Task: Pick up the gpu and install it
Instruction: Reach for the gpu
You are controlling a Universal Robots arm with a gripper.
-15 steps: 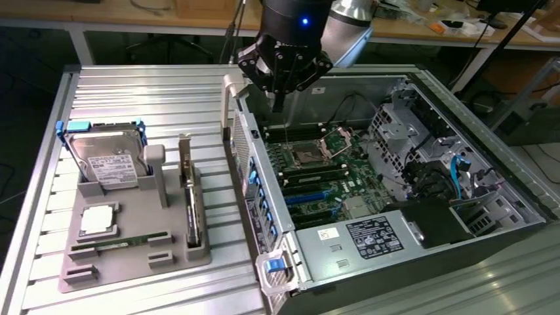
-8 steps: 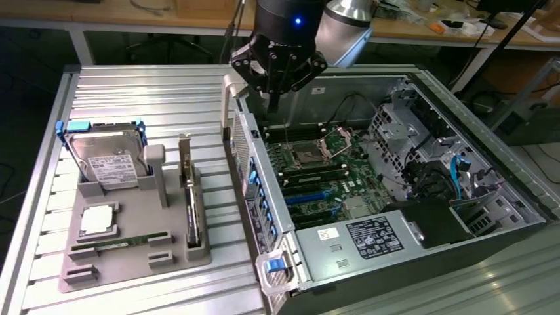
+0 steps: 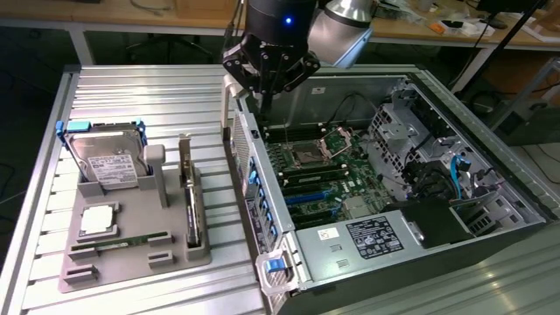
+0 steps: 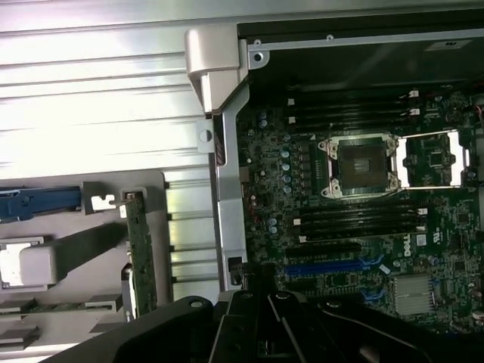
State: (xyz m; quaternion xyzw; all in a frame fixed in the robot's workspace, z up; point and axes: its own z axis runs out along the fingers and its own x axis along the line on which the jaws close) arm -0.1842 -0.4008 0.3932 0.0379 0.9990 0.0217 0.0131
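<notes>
the gpu [image 3: 194,213] stands on edge in a slot of the grey holder [image 3: 131,261], untouched, on the exterior view's left. the hard drive [image 3: 105,161] sits at its 10 o'clock, the open computer case [image 3: 256,190] at its 3 o'clock. the gripper [image 3: 265,92] hangs at the gpu's 1 o'clock, over the case's wall, fingers pressed together and holding nothing.

We see a ribbed metal table [image 3: 131,85] with two things resting directly on it. A grey holder [image 3: 131,262] sits toward the exterior view's left. An open case [image 3: 420,279] lies on its side toward the right, near the holder. A strip of bare table shows between them.
</notes>
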